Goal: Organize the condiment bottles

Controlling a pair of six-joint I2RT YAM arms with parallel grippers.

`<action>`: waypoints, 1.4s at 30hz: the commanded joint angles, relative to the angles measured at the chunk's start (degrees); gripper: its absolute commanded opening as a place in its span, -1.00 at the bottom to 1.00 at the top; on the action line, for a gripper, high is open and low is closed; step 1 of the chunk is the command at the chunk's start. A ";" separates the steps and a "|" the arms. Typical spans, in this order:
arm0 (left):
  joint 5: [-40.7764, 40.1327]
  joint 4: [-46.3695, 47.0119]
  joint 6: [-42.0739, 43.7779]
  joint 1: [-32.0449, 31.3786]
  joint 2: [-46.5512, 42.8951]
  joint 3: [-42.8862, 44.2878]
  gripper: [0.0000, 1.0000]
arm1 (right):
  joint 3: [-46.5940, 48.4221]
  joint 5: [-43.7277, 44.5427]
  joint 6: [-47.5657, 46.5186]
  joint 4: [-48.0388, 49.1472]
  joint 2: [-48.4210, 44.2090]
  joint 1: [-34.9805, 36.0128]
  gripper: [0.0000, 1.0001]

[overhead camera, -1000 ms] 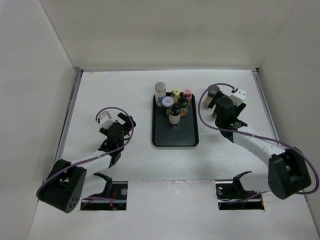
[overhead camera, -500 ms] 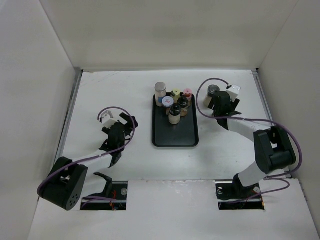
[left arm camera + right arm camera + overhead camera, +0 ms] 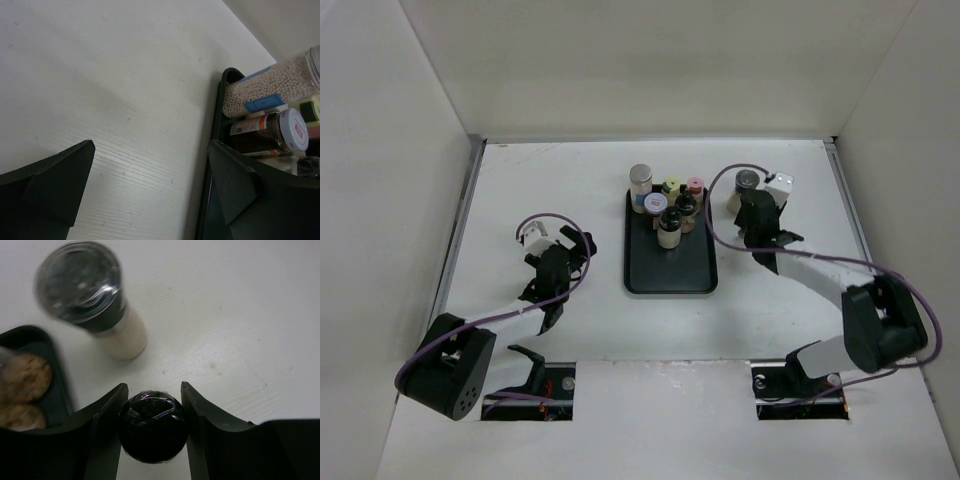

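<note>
Several condiment bottles (image 3: 668, 205) stand bunched at the far end of the black tray (image 3: 670, 275), with silver, yellow, pink and black caps. A grey-topped shaker (image 3: 746, 180) with beige contents stands on the table right of the tray; it also shows in the right wrist view (image 3: 90, 295). My right gripper (image 3: 152, 405) is just in front of it, jaws pressed on both sides of a black-capped bottle (image 3: 152, 427). In the top view the right gripper (image 3: 756, 214) hides that bottle. My left gripper (image 3: 552, 262) rests open left of the tray, nothing between its jaws (image 3: 150, 185).
The left wrist view shows the tray's left rim (image 3: 215, 130) with a jar of white beads (image 3: 272, 90) and a brown jar (image 3: 265, 132) behind it. The near half of the tray holds nothing. White walls enclose the table on three sides.
My right gripper swung in toward the grey-topped shaker and its jaws came together on the black-capped bottle. The left arm stayed almost still.
</note>
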 commanded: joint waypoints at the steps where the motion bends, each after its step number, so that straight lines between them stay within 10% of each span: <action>1: 0.05 3.00 -0.66 0.52 -1.13 0.78 1.00 | -3.22 3.60 0.31 -1.39 -10.07 7.93 -0.21; 14: 1.63 3.00 -1.18 1.23 -0.77 0.87 1.00 | 3.52 -4.56 4.80 4.38 -1.85 33.34 -0.19; 31: 1.98 3.09 -1.27 1.23 -0.95 0.78 1.00 | 11.62 -5.10 1.72 6.42 13.82 42.50 -0.14; 42: 2.33 3.09 -1.27 1.32 -0.51 0.87 1.00 | 10.83 -4.39 1.02 5.89 10.14 42.67 0.75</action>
